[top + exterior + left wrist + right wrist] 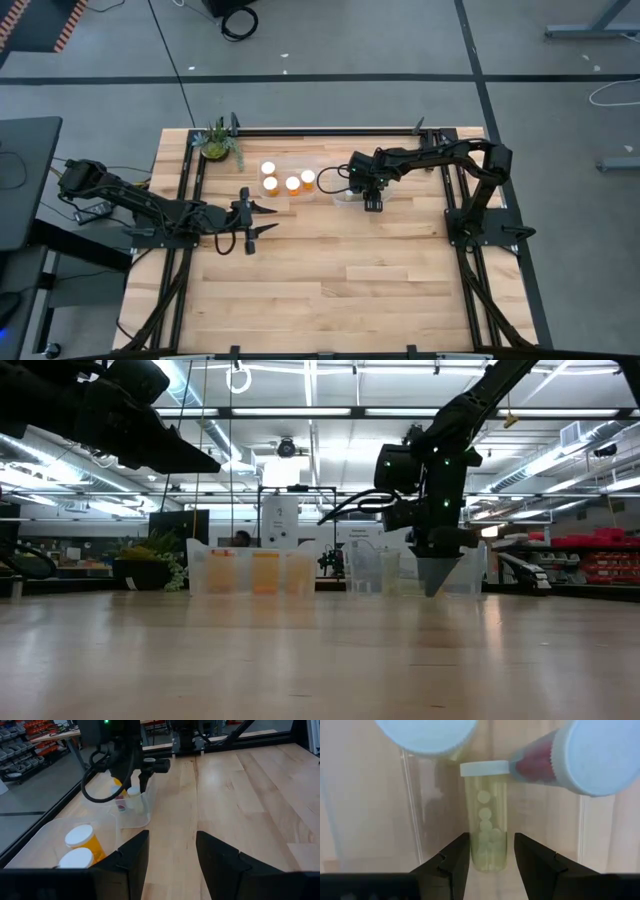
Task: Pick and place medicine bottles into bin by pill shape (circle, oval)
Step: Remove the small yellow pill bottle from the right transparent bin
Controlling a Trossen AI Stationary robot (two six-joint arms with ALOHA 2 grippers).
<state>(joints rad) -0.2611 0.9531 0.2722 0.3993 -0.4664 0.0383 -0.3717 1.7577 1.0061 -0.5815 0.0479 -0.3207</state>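
Observation:
Several amber bottles with white caps (292, 184) stand in a clear bin (250, 572) at the table's far middle; they also show in the left wrist view (80, 845). A second clear bin (345, 196) lies to its right. My right gripper (491, 865) is open above this bin, pointing down. A pale bottle of round white pills (487, 820) lies on its side on the bin floor, its bottom end between my fingers. Two more capped bottles (425, 732) are beside it; one (590, 755) holds red pills and is tilted. My left gripper (272, 220) is open and empty, left of the bins.
A small potted plant (215, 143) stands at the table's far left corner. Black frame rails (330, 131) run along the far edge and both sides. Bare wood (340, 280) stretches from the bins to the near edge.

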